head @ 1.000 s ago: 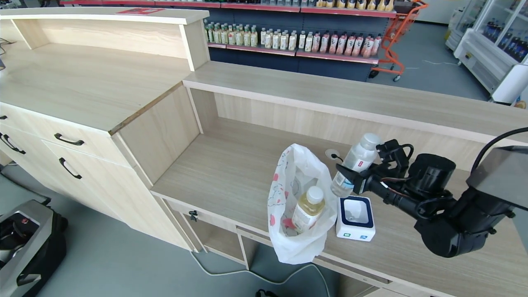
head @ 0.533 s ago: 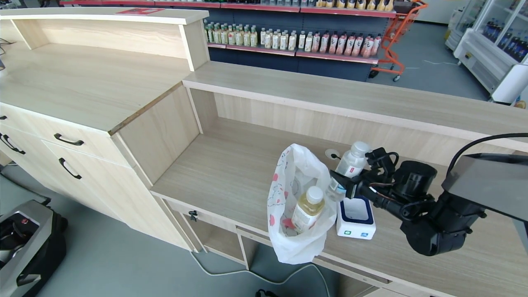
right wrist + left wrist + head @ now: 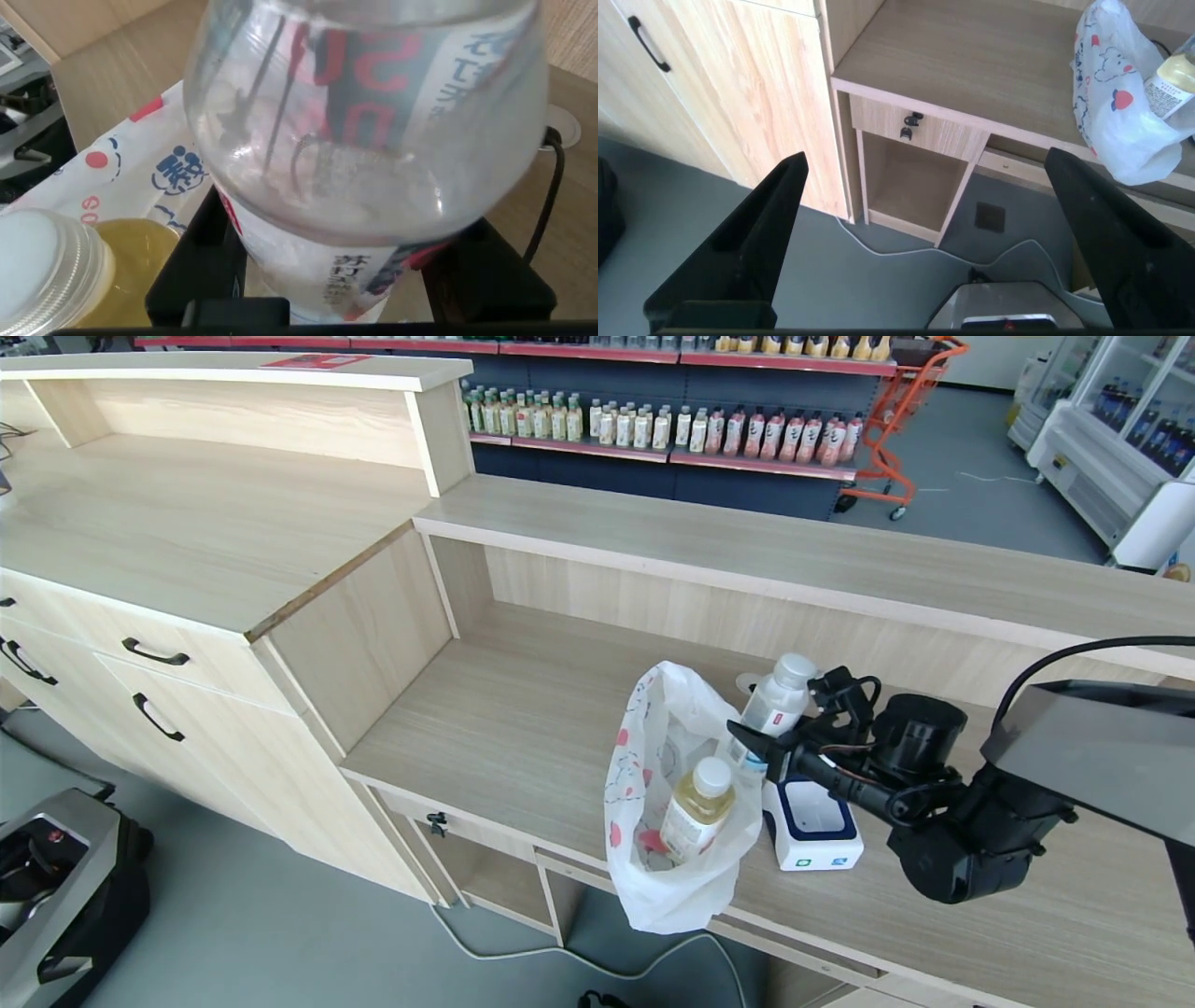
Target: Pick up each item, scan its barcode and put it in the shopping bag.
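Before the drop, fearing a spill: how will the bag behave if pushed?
The bag looks thin and floppy, so likely crumples. It hangs over the counter edge, so may slide off. The yellow bottle inside probably anchors it.

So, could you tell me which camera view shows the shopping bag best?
The head view: the whole shopping bag stands open on the counter with a yellow bottle inside. The left wrist view catches it side-on, partly cut off; the right wrist view, a printed patch behind the clear bottle.

Matte-black right arm point(image 3: 962, 845) (looped cables point(image 3: 898, 803)) wears grey casing point(image 3: 1092, 756).
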You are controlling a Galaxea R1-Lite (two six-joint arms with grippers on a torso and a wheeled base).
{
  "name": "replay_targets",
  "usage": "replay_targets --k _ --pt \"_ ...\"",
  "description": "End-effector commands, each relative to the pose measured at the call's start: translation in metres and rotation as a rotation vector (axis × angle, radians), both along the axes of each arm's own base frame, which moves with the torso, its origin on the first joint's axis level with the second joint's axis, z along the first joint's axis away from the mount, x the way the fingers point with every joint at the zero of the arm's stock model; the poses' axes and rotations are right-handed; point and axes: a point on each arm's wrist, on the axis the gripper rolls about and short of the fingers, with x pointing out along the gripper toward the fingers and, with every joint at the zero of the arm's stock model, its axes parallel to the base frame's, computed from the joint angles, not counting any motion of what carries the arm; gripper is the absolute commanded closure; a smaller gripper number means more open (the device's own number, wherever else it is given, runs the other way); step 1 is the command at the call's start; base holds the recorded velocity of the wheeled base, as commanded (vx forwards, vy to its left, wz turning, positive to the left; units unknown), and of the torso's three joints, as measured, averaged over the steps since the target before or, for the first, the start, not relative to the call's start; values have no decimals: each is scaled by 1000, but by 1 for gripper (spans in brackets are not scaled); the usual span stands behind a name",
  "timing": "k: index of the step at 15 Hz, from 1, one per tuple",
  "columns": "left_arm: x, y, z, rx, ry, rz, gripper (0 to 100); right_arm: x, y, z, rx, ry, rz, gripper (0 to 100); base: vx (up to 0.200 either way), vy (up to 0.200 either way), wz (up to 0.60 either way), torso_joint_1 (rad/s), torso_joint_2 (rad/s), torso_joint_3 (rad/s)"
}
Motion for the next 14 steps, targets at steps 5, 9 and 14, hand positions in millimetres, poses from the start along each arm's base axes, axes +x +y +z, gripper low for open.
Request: replay_targets --k 5,9,14 --pt "0 0 0 0 0 0 0 8 5 -21 -13 19 8 100 0 0 0 0 0 0" --pt "0 0 0 0 0 0 0 15 9 -33 -16 27 14 100 0 0 0 0 0 0" --pt "0 0 0 0 0 0 0 18 15 -43 -23 35 27 100 0 0 0 0 0 0"
